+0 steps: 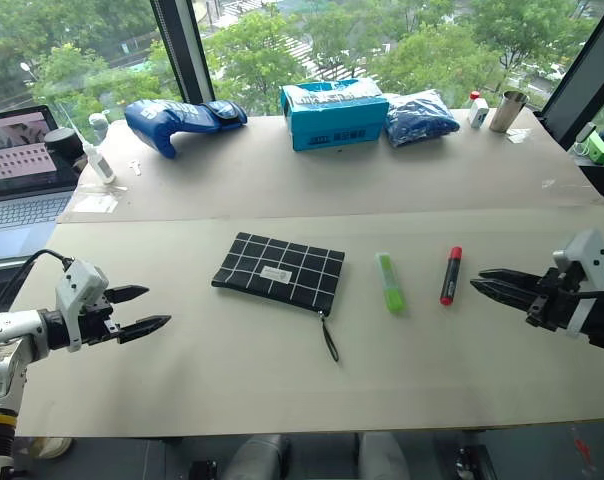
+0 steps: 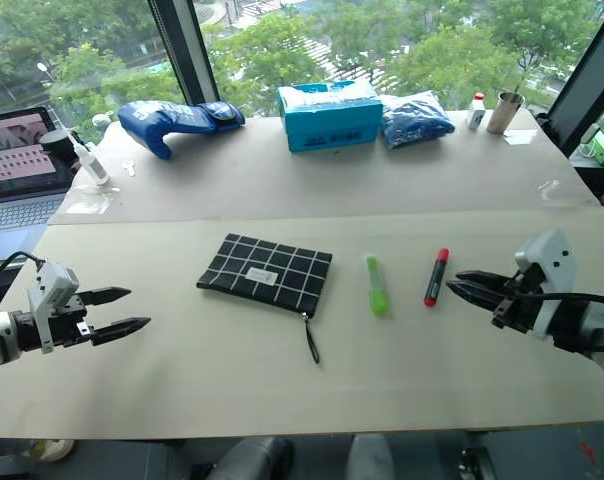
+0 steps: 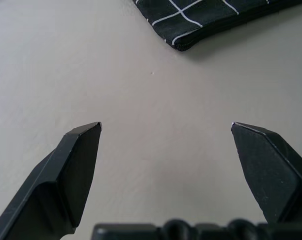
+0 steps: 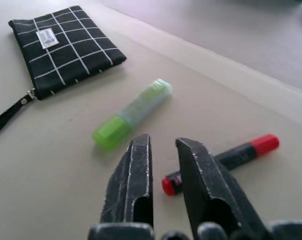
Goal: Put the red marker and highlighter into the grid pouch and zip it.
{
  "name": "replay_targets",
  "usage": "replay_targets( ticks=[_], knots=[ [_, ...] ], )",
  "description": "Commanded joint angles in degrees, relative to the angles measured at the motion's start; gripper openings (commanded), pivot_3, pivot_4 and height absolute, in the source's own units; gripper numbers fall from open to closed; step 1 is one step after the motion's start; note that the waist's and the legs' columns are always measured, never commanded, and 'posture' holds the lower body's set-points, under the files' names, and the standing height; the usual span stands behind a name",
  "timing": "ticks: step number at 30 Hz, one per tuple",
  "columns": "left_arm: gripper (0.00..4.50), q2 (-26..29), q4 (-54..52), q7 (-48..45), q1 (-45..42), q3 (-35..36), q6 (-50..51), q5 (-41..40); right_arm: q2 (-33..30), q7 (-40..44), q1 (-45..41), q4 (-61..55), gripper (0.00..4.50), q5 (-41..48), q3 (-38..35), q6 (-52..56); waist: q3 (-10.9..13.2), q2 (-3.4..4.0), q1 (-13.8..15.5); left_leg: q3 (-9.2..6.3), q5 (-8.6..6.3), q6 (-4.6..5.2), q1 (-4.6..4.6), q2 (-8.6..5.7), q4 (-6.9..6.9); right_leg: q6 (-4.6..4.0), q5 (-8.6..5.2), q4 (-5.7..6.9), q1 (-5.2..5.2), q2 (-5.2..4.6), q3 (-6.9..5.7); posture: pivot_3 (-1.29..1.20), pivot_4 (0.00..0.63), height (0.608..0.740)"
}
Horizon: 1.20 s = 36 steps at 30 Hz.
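Your worktop (image 1: pixel 182 380) carries the grid pouch (image 1: pixel 279 272) lying flat near its middle, zipper cord trailing toward you. Just beside it, on its right, lies the highlighter (image 1: pixel 390 282), and beyond that the red marker (image 1: pixel 450 275) — the two pens sit near each other but apart. Your left claw (image 1: pixel 139 310) hovers over bare worktop well left of the pouch, fingers spread wide and empty. Your right claw (image 1: pixel 482 285) points at the marker from the right, fingers nearly pressed together — pinching nothing.
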Motion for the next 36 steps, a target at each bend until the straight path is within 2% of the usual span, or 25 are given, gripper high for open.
replay_targets(
  ticks=[1,4,6,12,15,19,21,28,32,36],
  knots=[
    [4.5,0.52,3.19,-0.42,-3.5,-2.76,-9.31,4.85,3.76,-1.08,-7.28,-5.98,0.03,2.79,9.2,2.24,0.02,-0.08,-0.23,0.06,0.0,-0.04,0.01,0.1,0.02,-0.07,0.05,0.01,-0.02,0.06,-0.02,0.0,0.15,0.74],
    [4.5,-0.12,7.54,0.72,-7.31,-5.71,-16.43,8.79,8.51,-3.02,-13.09,-3.26,0.03,-5.47,21.54,-0.42,0.03,-0.25,-0.22,0.05,0.01,-0.1,-0.03,0.22,0.02,-0.12,0.08,-0.02,-0.06,0.16,-0.13,0.0,0.15,0.74],
    [4.5,-0.59,10.29,1.54,-9.39,-7.34,-20.59,11.19,11.81,-5.39,-17.38,0.22,0.03,-10.35,27.11,-2.02,0.03,-0.26,-0.25,0.06,0.14,-0.36,-0.02,0.2,0.08,-0.11,0.1,0.02,-0.07,0.16,-0.13,0.0,0.15,0.74],
    [4.5,-3.0,19.37,6.12,-16.89,-11.71,-31.62,17.86,21.09,-7.59,-28.28,7.56,0.03,-18.33,37.53,-3.7,0.01,-0.31,-0.54,0.18,0.2,-0.47,-0.15,0.15,0.14,-0.1,0.19,0.13,-0.38,0.1,-0.13,0.0,0.15,0.74],
    [4.5,-4.26,22.21,7.22,-19.47,-13.51,-34.56,19.62,22.55,-6.94,-29.54,9.77,0.03,-21.73,41.3,-4.41,-0.05,-0.4,-0.59,0.18,0.24,-0.53,-0.35,0.15,0.16,-0.13,0.22,0.23,-0.65,0.1,-0.17,0.0,0.15,0.74],
    [4.5,-5.93,25.0,8.08,-21.74,-15.57,-36.83,21.37,20.63,-3.79,-28.5,10.33,0.03,-27.0,48.48,-4.63,-0.08,-0.4,-0.77,0.17,0.23,-0.51,-0.6,0.07,0.31,-0.07,0.35,0.4,-0.8,0.08,-0.22,0.0,0.15,0.74],
    [4.5,-6.49,25.82,8.14,-22.47,-15.93,-37.62,21.49,20.67,-3.47,-28.51,10.7,0.03,-28.09,49.42,-4.62,-0.09,-0.39,-1.01,0.16,0.23,-0.49,-0.63,0.01,0.41,-0.04,0.37,0.4,-0.82,0.06,-0.22,0.0,0.15,0.74],
    [4.5,-9.66,28.02,8.36,-25.39,-18.46,-40.37,23.01,25.68,-10.81,-31.61,22.05,0.03,-36.5,51.04,-4.79,-0.26,-0.47,-1.0,0.19,0.28,-0.58,-0.32,0.04,0.48,-0.13,0.45,0.35,-0.64,0.09,-0.22,0.0,0.15,0.74],
    [4.5,-11.04,31.01,8.68,-27.52,-20.22,-44.37,24.78,26.8,-11.03,-31.46,22.66,0.03,-36.55,49.62,-5.56,-0.39,-0.49,-0.98,0.21,0.29,-0.59,-0.03,0.06,0.47,-0.15,0.46,0.37,-0.38,0.11,-0.22,0.0,0.15,0.74],
    [4.5,-11.78,36.96,13.34,-31.31,-22.18,-49.16,28.91,27.05,-10.49,-31.44,22.29,0.03,-36.38,48.83,-6.04,-0.52,-0.5,-0.86,0.2,0.29,-0.6,0.01,0.05,0.47,-0.15,0.51,0.36,-0.3,0.11,-0.23,0.0,0.15,0.74]
  ],
)
